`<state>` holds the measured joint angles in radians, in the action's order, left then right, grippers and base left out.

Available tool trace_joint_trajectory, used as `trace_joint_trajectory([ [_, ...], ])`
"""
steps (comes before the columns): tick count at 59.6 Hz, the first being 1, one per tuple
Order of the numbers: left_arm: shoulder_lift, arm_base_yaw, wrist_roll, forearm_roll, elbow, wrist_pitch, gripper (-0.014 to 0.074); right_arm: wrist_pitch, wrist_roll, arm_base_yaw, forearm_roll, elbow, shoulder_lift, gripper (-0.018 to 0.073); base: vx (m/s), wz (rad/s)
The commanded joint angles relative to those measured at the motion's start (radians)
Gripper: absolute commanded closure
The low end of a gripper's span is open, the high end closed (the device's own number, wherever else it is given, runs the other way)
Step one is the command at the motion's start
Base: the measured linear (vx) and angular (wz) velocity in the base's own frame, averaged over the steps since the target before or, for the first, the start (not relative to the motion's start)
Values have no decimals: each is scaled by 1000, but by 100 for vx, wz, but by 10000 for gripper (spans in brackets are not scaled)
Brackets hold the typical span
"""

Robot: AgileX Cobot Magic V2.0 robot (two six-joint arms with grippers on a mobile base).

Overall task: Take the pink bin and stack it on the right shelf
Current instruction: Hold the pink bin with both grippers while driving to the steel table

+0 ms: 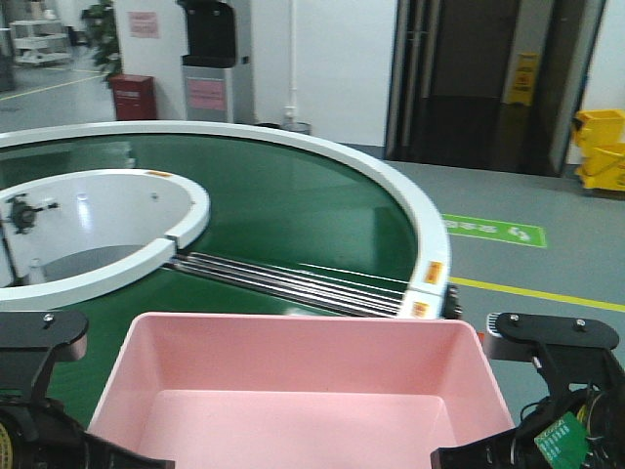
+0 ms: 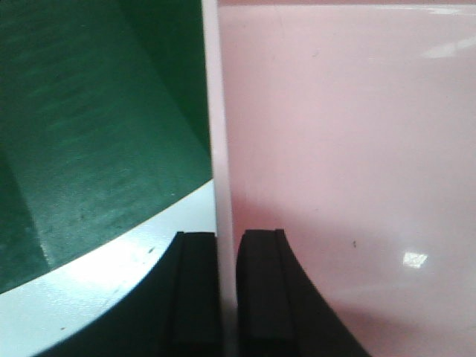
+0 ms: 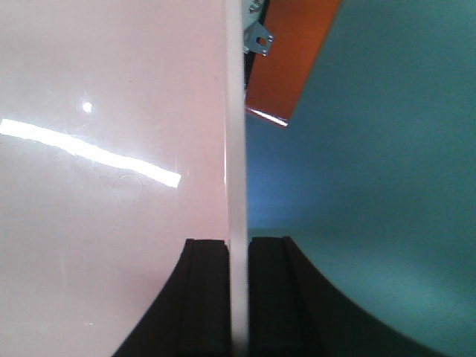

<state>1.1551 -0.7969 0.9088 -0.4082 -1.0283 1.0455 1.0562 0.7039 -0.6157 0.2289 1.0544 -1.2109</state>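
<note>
The pink bin fills the bottom centre of the front view, open side up and empty, at the near edge of the round conveyor. My left gripper is shut on the bin's left wall, one finger outside and one inside; the pale rim runs straight up from the jaws. My right gripper is shut on the bin's right wall in the same way. Both arms show beside the bin, the left arm and the right arm. The right shelf is out of view.
The green conveyor belt with its white outer rim lies ahead, with a white inner ring and metal rollers. Beyond are a red bin, a dispenser and yellow mop buckets. An orange part lies under the right side.
</note>
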Motion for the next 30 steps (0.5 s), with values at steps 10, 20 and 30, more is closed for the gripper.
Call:
trace_joint_trajectory([
  [10, -30, 0, 7, -72, -26, -3, 534, -7, 1, 8, 90, 28, 29, 565, -11, -42],
  [20, -30, 0, 7, -72, -26, -3, 534, -7, 1, 8, 91, 28, 29, 565, -13, -51],
  [30, -30, 0, 7, -72, -26, -3, 534, -7, 1, 8, 91, 28, 29, 565, -13, -66],
])
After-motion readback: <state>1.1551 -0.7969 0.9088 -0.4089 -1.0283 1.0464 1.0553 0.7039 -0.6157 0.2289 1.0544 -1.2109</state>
